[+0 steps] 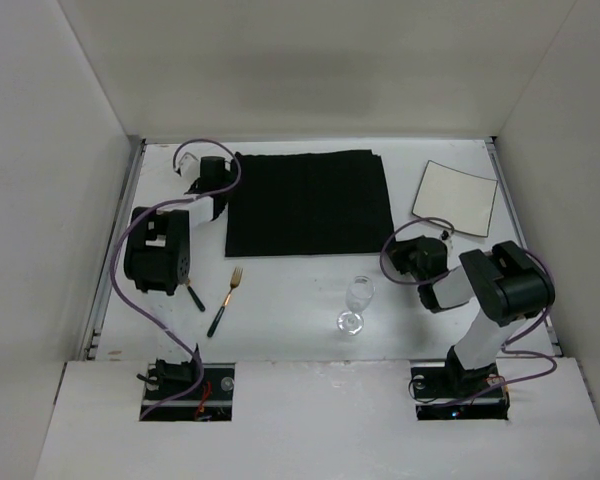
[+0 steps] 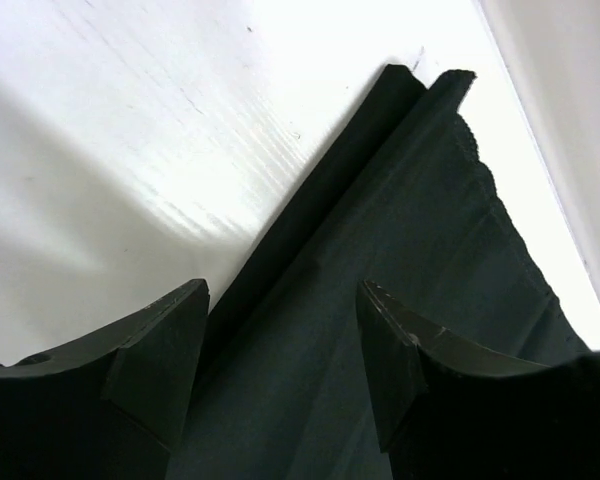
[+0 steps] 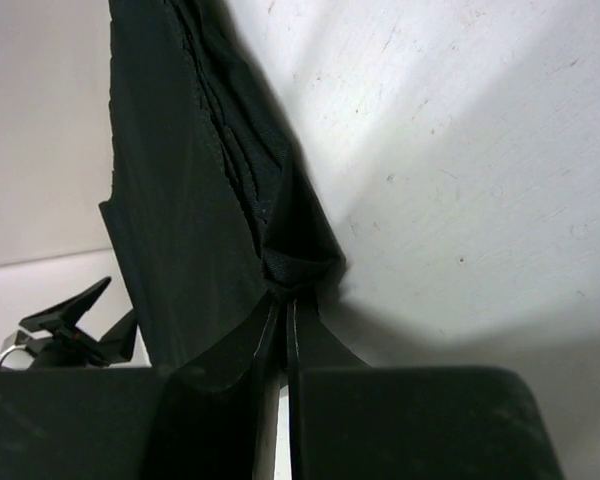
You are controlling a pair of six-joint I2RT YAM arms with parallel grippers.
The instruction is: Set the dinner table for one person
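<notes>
The white dinner table carries a black cloth mat at the back centre. My right gripper is shut on the mat's near right corner; in the right wrist view the gripper pinches a bunched fold of the mat just off the tabletop. My left gripper is open at the mat's left edge; in the left wrist view the gripper stands with its jaws wide apart over the folded edge of the mat, holding nothing.
A wine glass stands in front of the mat. A fork with gold tines lies at the near left, another utensil beside it under the left arm. A white square piece lies at the back right. White walls enclose the table.
</notes>
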